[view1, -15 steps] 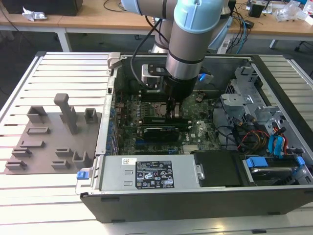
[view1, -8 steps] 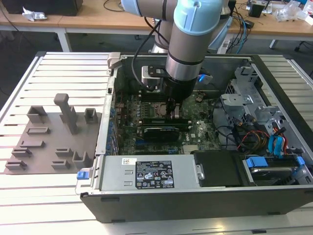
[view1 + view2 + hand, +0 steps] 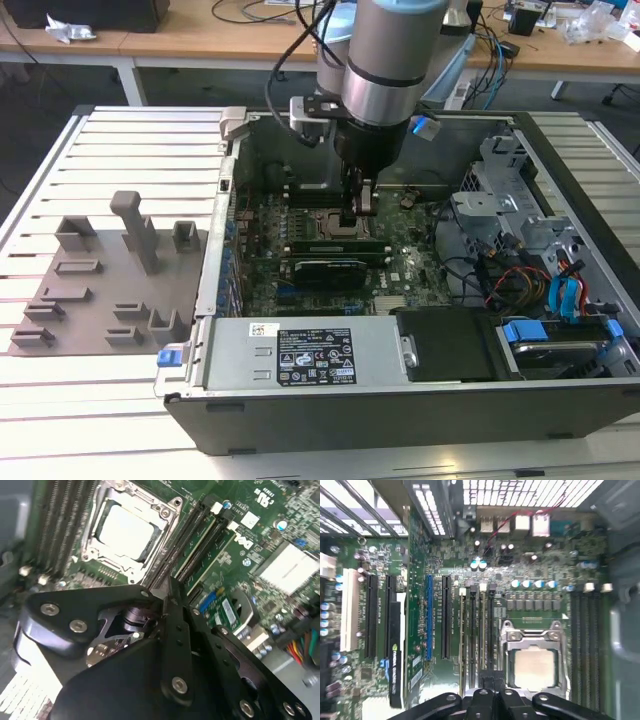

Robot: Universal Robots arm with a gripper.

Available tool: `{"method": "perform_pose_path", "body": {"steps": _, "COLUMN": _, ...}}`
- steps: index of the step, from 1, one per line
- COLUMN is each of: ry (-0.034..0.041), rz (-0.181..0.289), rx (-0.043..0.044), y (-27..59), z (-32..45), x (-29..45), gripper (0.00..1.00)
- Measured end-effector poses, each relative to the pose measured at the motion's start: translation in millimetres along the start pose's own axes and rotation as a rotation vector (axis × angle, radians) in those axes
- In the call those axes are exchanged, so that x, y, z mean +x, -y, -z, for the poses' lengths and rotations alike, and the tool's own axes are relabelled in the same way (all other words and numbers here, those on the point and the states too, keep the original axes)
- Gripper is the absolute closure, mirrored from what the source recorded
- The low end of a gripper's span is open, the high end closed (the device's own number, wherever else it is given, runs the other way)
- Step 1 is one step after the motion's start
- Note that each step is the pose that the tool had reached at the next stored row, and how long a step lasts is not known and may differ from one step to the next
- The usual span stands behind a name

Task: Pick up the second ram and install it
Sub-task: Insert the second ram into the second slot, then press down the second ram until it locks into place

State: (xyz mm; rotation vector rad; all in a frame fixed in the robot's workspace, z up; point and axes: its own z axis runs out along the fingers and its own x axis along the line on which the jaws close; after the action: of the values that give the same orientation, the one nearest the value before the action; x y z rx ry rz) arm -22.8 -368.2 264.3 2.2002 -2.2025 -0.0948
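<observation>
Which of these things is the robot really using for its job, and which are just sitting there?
For the job:
- gripper
- RAM slots beside the CPU socket

Just sitting there:
- grey fixture blocks
- power supply
- blue and red cables

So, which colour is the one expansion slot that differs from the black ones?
Blue; the blue expansion slot shows best in the first wrist view.

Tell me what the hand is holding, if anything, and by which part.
It cannot be told. The hand is down at the memory slots beside the CPU socket, and its own tip hides any hold.
</observation>
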Motion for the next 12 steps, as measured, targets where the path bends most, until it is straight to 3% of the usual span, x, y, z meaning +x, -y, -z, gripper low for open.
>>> {"method": "perform_pose_path", "body": {"steps": 1, "ry": -0.0015, "rz": 0.0, "rx": -0.0001, "y": -0.3, "z": 5.1, "x": -0.8, "gripper": 0.9}}
{"method": "perform_pose_path", "body": {"steps": 8, "ry": -0.0018, "rz": 0.0, "rx": -0.0001, "y": 0.9, "z": 3.3, "x": -0.6, "gripper": 0.9}}
{"method": "perform_pose_path", "body": {"steps": 12, "ry": -0.0016, "rz": 0.0, "rx": -0.002, "y": 19.3, "z": -7.1, "x": 2.4, "gripper": 0.9}}
